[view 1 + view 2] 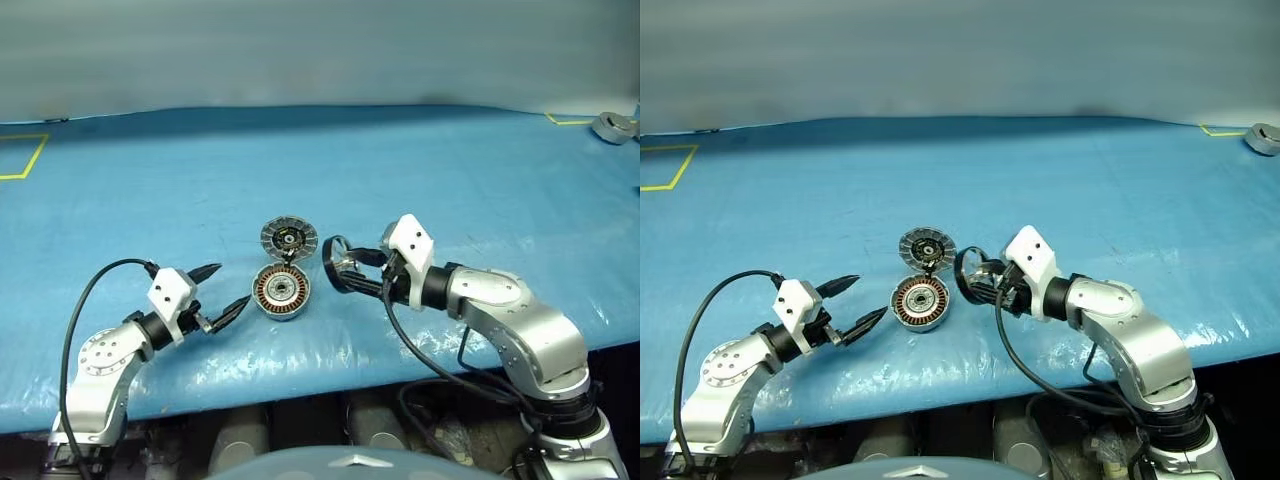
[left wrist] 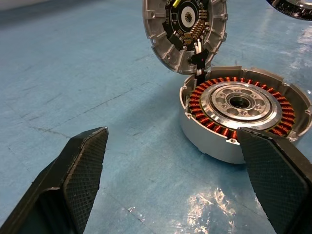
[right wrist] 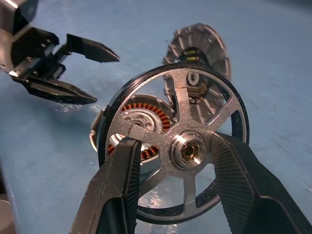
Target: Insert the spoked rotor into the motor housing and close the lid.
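While the left gripper [image 1: 228, 290] gapes, the right gripper [image 3: 175, 161] clamps the spoked rotor [image 3: 173, 146].

So on my worktop [image 1: 450, 180] the motor housing [image 1: 281, 291] sits near the front edge, about mid-width, with the lid [image 1: 289, 238] right behind it, touching. My left gripper [image 1: 221, 290] is just left of the housing, and my right gripper [image 1: 342, 268], clamping the spoked rotor [image 3: 173, 146], is just right of it.

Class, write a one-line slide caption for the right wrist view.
Right gripper holds the rotor upright before the open housing and raised lid.
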Action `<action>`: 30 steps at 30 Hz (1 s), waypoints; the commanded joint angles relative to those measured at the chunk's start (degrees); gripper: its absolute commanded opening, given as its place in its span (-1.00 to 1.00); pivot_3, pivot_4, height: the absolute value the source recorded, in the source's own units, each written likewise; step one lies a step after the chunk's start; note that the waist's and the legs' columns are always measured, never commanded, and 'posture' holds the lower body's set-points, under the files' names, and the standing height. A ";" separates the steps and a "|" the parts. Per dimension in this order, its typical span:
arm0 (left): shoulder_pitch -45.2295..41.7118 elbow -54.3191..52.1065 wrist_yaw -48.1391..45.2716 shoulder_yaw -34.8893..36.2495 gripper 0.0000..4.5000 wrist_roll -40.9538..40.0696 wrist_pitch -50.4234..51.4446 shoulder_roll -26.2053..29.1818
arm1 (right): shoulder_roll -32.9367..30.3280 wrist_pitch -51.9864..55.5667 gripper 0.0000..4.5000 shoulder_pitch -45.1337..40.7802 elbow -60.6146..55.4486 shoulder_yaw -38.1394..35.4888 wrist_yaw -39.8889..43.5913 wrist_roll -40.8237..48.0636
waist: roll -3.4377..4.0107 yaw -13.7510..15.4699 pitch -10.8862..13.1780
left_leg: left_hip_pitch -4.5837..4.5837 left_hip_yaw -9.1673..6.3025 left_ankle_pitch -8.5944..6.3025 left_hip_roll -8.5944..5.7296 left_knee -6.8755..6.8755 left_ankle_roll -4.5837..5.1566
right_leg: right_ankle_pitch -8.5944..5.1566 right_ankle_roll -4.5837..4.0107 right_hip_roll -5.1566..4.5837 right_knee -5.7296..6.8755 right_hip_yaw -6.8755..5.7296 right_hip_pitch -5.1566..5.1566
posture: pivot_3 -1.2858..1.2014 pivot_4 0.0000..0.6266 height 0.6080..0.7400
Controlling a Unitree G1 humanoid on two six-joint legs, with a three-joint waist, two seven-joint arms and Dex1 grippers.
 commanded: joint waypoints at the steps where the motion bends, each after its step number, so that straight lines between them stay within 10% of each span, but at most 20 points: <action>1: -0.09 -1.08 -2.76 0.55 1.00 -1.61 -0.54 1.61 | 0.06 -0.36 -0.18 -0.67 -2.47 1.27 0.93 3.71 | 0.00 0.02 0.00 | 0.00 0.01 0.00 0.00 0.02 0.00 | 0.00 0.00 -0.01 0.00 0.00 0.00 | 0.03 -0.52 1.00; 30: -3.63 11.26 -10.92 0.07 1.00 -1.97 -15.59 -0.86 | 5.84 -20.34 -0.18 -10.79 19.28 18.85 4.39 -8.36 | 0.03 -0.07 0.02 | -0.01 0.01 0.00 0.00 0.05 0.00 | 0.04 0.02 0.00 0.06 -0.01 -0.04 | 0.03 -0.52 1.00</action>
